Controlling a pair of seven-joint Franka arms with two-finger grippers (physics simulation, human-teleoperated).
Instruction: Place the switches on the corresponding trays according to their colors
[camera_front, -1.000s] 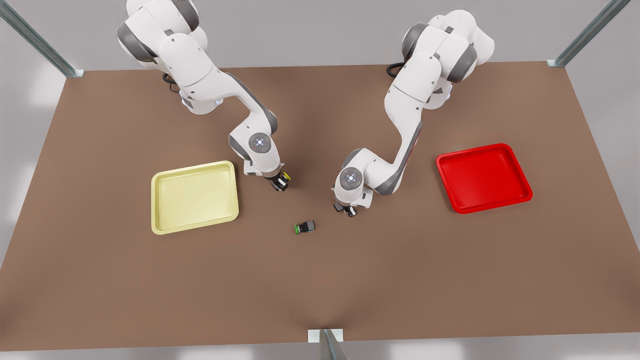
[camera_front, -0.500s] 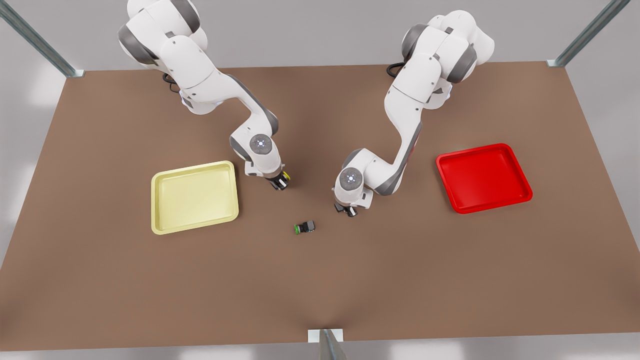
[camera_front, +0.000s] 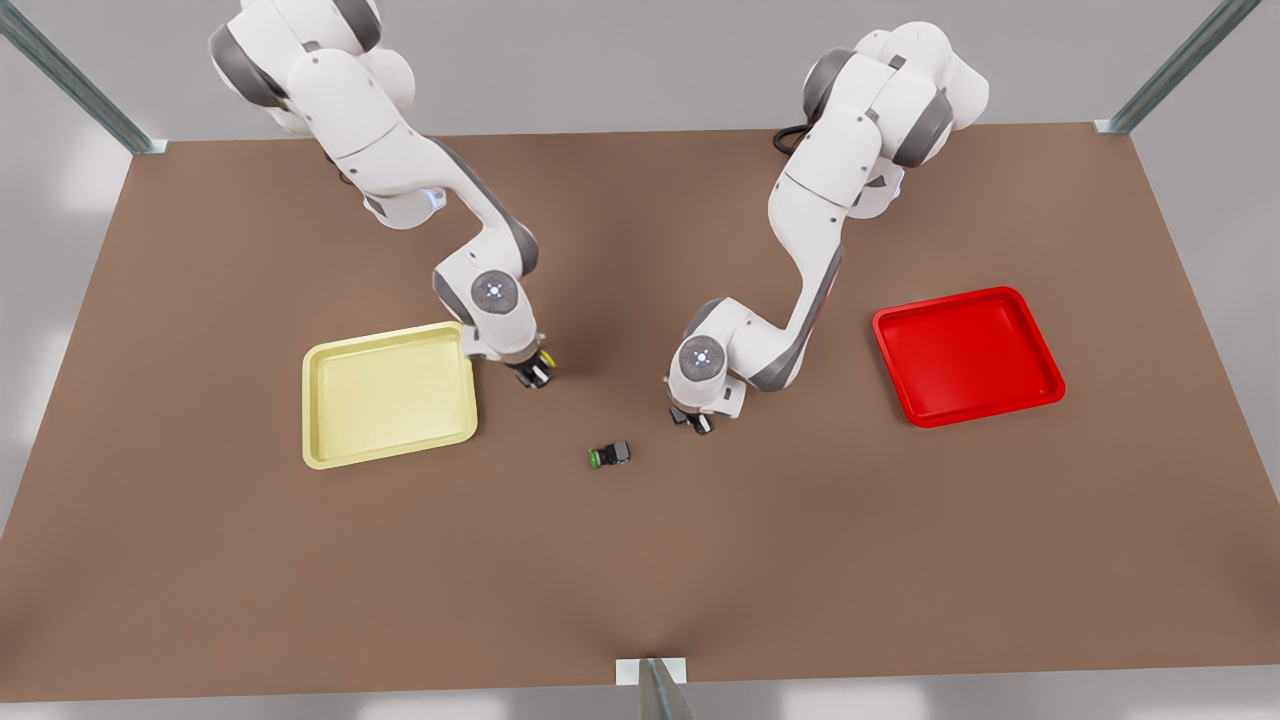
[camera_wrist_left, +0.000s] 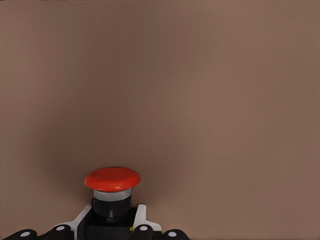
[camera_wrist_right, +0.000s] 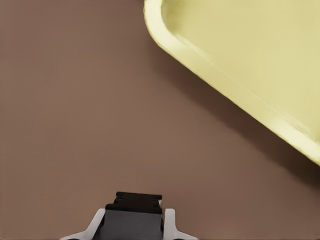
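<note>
Trays come in two on the brown table (camera_front: 640, 560): the pale yellow tray (camera_front: 389, 394) toward the front view's left and the red tray (camera_front: 966, 355) toward its right, both with bare floors. Three switches can be counted, none of them in a tray.

Going from the front view's left, the right pincer (camera_front: 534, 373) hangs just beside the yellow tray's near corner, clamped on the yellow switch (camera_front: 545, 359), whose yellow cap peeks out at its side. The right wrist view shows what the front view hides: the switch's dark body (camera_wrist_right: 134, 212) gripped between the two pale fingers (camera_wrist_right: 95, 223), above bare table, with the yellow tray's rounded rim (camera_wrist_right: 220, 82) close ahead.

Next along, the green switch (camera_front: 609, 456) lies on its side alone on the table between the two arms, touched by neither.

The left pincer (camera_front: 697, 421) sits low over the table just to the right of that, well apart from the red tray. In the left wrist view it is closed on the red switch (camera_wrist_left: 112, 192), the domed red cap standing clear of the fingers (camera_wrist_left: 141, 226).
</note>
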